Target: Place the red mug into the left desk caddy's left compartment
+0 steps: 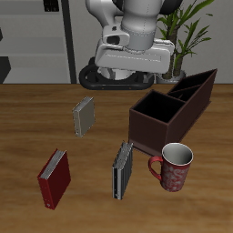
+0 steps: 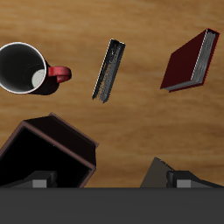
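The red mug (image 1: 175,167) stands upright near the table's front edge, with a speckled dark red wall, a light grey inside and its handle turned toward the books. In the wrist view the mug (image 2: 24,68) shows from above. The left desk caddy (image 1: 173,102), a long maroon-brown box with a black inside and dividers, lies just behind the mug. One end of it shows in the wrist view (image 2: 45,150). My gripper (image 1: 127,62) hangs high above the table, between the caddy and the grey book. It is open and empty, with its fingertips (image 2: 39,182) wide apart.
A dark book (image 1: 122,169) stands beside the mug. A red book (image 1: 53,178) lies near the front edge. A grey book (image 1: 84,116) stands at mid-table. A potted plant (image 1: 193,32) is behind the caddy.
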You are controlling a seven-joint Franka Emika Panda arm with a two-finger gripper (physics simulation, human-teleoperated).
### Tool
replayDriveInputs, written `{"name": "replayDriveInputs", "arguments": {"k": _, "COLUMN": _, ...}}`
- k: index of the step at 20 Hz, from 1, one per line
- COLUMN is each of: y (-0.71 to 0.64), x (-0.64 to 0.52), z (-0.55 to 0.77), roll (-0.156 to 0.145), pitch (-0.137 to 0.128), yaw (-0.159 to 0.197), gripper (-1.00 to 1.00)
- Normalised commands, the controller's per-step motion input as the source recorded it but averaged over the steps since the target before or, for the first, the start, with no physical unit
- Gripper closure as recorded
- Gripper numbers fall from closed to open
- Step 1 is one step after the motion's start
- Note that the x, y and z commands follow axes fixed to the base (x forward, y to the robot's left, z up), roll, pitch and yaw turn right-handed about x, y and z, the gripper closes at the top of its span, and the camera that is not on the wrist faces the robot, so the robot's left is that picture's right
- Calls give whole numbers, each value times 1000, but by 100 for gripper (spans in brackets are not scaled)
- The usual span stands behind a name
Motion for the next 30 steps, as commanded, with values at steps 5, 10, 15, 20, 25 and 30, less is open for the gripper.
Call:
{"name": "replayDriveInputs", "arguments": {"k": 5, "y": 691, "x": 543, "z": 79, "roll": 34, "pitch": -32, "yaw": -12, "gripper": -100}}
{"name": "replayDriveInputs", "arguments": {"k": 10, "y": 603, "x": 389, "z": 38, "roll": 8, "pitch": -34, "yaw": -2, "gripper": -100}}
{"name": "replayDriveInputs", "arguments": {"k": 15, "y": 381, "x": 348, "z": -60, "roll": 3, "pitch": 2, "yaw": -13, "gripper": -100}}
{"name": "replayDriveInputs", "arguments": {"k": 20, "y": 308, "x": 347, "z": -156, "roll": -30, "pitch": 4, "yaw": -24, "gripper": -100}}
{"name": "replayDriveInputs", "arguments": {"k": 25, "y": 347, "x": 217, "z": -266, "roll": -42, "pitch": 4, "yaw": -39, "gripper": -100}}
{"name": "replayDriveInputs", "arguments": {"k": 30, "y": 347, "x": 150, "z": -316, "roll": -11, "pitch": 2, "yaw": -10, "gripper": -100}}
